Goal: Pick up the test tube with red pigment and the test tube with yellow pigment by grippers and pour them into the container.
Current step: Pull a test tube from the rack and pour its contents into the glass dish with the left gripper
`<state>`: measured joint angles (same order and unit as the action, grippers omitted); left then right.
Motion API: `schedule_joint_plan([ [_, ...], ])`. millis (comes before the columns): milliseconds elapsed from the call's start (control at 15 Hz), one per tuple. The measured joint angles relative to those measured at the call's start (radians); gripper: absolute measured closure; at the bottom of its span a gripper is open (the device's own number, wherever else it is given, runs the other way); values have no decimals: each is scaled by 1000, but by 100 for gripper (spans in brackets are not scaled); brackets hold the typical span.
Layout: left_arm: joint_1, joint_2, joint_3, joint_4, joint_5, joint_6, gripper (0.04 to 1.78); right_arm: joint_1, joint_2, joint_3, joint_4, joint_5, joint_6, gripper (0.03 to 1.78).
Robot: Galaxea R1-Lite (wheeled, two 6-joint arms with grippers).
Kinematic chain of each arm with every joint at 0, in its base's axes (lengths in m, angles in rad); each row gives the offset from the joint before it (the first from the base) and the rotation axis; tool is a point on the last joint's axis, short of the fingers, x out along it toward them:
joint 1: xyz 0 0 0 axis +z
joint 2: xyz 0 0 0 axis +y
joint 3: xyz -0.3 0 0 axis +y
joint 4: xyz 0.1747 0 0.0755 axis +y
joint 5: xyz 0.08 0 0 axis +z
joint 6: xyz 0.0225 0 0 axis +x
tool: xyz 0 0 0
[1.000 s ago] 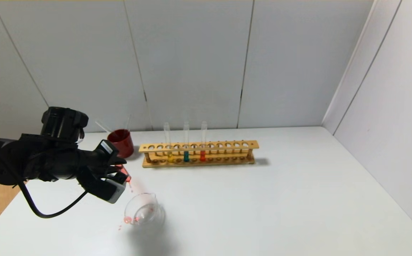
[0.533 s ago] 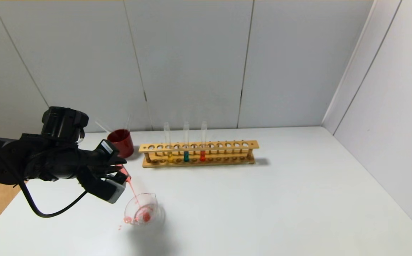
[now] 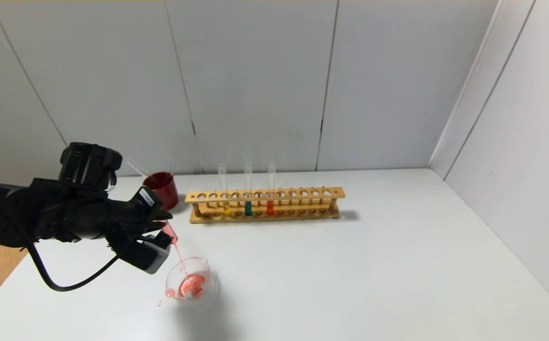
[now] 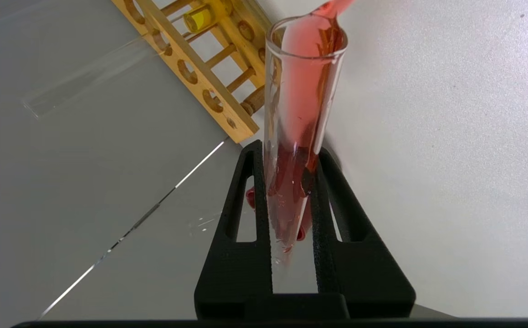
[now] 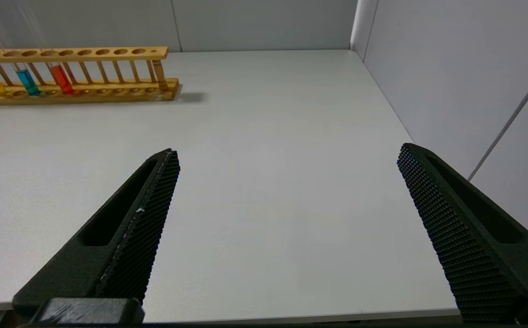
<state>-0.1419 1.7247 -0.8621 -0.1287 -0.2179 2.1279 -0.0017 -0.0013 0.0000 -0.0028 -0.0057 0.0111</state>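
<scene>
We see the test tube with red pigment [image 4: 301,114] tipped mouth-down over the container [image 3: 191,283], a thin red stream falling into it. The left gripper [image 3: 160,232] clamps the tube near its base. The test tube with yellow pigment [image 3: 225,194] stands in the wooden rack [image 3: 302,203]. The right gripper [image 5: 286,228] hangs wide apart over the table [image 3: 373,265].

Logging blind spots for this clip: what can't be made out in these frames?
- Beaker: absent from both wrist views.
- Held tube: in the head view its lower end is hidden by the left gripper.
- Right gripper: outside the head view.
- Dark red cup: contents undeterminable.
</scene>
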Motion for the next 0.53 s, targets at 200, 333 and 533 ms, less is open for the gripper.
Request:
schedule_joint_plan([
  [200, -2, -1, -1, -1, 0, 20, 152, 0, 0, 0, 0, 0, 0, 6],
  [333, -7, -3, -2, -3, 0, 27, 152, 0, 0, 0, 0, 0, 0, 6],
  [533, -13, -4, 0, -17, 0, 28, 152, 0, 0, 0, 0, 0, 0, 6],
])
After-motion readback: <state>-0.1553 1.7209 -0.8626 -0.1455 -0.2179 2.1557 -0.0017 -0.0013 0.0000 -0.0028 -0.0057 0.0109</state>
